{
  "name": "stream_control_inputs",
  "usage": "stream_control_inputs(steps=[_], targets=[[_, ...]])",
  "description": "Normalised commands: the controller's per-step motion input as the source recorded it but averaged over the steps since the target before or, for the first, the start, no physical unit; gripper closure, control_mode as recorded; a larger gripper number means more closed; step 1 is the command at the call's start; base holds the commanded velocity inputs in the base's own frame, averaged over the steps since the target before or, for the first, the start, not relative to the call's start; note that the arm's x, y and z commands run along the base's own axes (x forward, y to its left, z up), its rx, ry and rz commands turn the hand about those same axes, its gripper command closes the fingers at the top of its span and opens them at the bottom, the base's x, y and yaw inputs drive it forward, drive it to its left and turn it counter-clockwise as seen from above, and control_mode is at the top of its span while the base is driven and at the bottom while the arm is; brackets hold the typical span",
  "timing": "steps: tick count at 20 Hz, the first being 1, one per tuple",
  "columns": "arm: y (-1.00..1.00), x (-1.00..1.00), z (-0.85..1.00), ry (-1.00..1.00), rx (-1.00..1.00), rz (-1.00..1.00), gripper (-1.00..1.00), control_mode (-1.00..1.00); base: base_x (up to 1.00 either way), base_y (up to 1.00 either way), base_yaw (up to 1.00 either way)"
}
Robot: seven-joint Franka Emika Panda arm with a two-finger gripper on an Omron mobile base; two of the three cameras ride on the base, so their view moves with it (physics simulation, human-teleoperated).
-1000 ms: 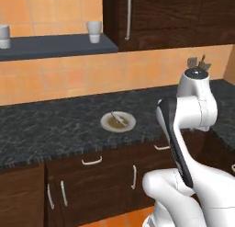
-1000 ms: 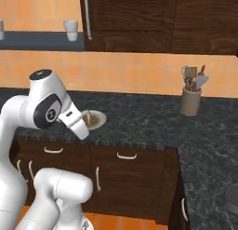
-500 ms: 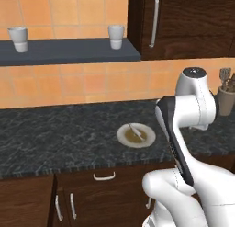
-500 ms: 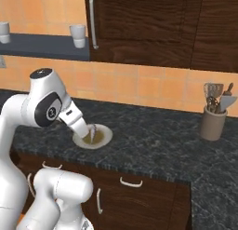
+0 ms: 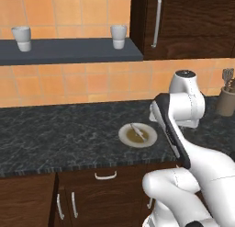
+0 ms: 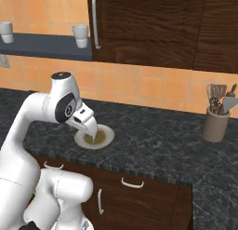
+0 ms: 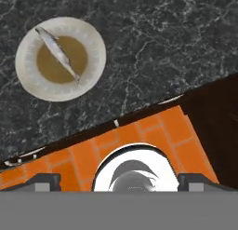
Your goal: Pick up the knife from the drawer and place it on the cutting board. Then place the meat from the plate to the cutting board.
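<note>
The round cream plate (image 5: 137,135) with a tan centre sits on the dark stone counter, near its front edge. On it lies the meat (image 7: 58,52), a thin pale grey strip set slantwise across the centre. My gripper (image 7: 122,180) hangs open above the counter's front edge, close to the plate (image 6: 94,139), with nothing between its fingers. Under the counter are closed dark-brown drawer fronts with curved silver handles (image 5: 105,176) (image 6: 132,183); which one is the task's drawer I cannot tell. The knife is hidden. The cutting board is out of view.
A utensil crock (image 6: 214,124) stands on the counter at the right. Two white cups (image 5: 119,36) rest on a dark wall shelf (image 5: 69,51) above. Dark upper cupboards (image 6: 153,29) hang over the counter. An orange floor (image 7: 139,140) shows below the counter edge.
The whole picture shifted as the base drove: the plate slid right and lower in the left base view, then held still. The gripper stayed open.
</note>
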Motion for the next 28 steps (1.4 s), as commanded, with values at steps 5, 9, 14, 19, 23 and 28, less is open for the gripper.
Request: stream_control_inputs(steps=[5,9,14,19,23,28], targets=[[0.00,1.00,-0.68,0.33,0.00,0.29,-1.00,-1.00,0.00,0.00,0.00],[0.04,1.00,-0.59,0.14,0.00,0.27,-1.00,-1.00,0.00,0.00,0.00],[0.25,0.99,-0.62,0.00,0.00,0.23,-1.00,-1.00,0.00,0.00,0.00],[0.17,0.92,-0.68,0.00,0.00,0.19,-1.00,-1.00,0.00,0.00,0.00],[0.09,0.79,-0.78,0.00,0.00,0.03,-1.00,-1.00,0.00,0.00,0.00],[0.02,0.84,-0.64,0.01,0.00,0.00,-1.00,-1.00,0.00,0.00,0.00]])
